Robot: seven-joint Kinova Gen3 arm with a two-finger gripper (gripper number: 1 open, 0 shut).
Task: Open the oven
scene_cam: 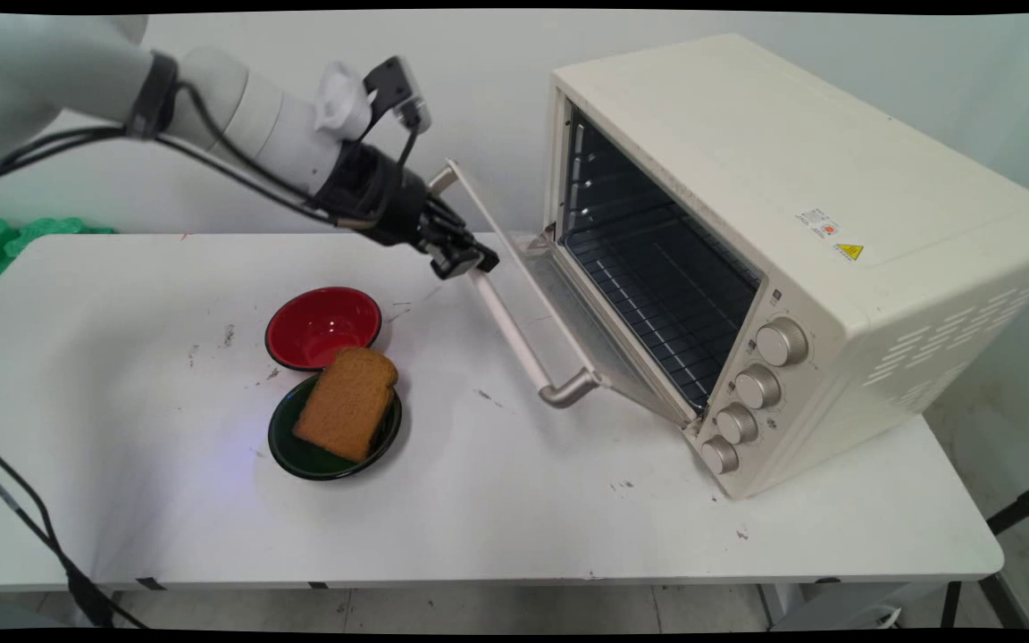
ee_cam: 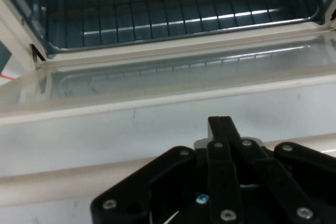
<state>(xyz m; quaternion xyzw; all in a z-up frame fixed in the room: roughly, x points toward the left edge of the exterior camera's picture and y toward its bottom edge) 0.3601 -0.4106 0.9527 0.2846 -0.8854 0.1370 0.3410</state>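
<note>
Gripper (scene_cam: 470, 261) sits at the far end of the oven door's handle bar (scene_cam: 523, 348), its fingers pressed together with nothing between them. In the hand view the closed tips (ee_cam: 220, 129) lie across the pale handle bar (ee_cam: 52, 184) rather than around it, so contact looks like a press on top, not a pinch. The glass door (scene_cam: 559, 295) hangs partly open, tilted out and down from the cream toaster oven (scene_cam: 791, 179), and the wire rack (scene_cam: 657, 277) shows inside. 4 knobs (scene_cam: 782, 341) run down the oven's front corner. Well apart from the gripper, on the white table (scene_cam: 568, 518), a slice of brown bread (scene_cam: 347, 402) lies on a dark green plate (scene_cam: 300, 451), which touches an empty red bowl (scene_cam: 322, 326) behind it.
</note>
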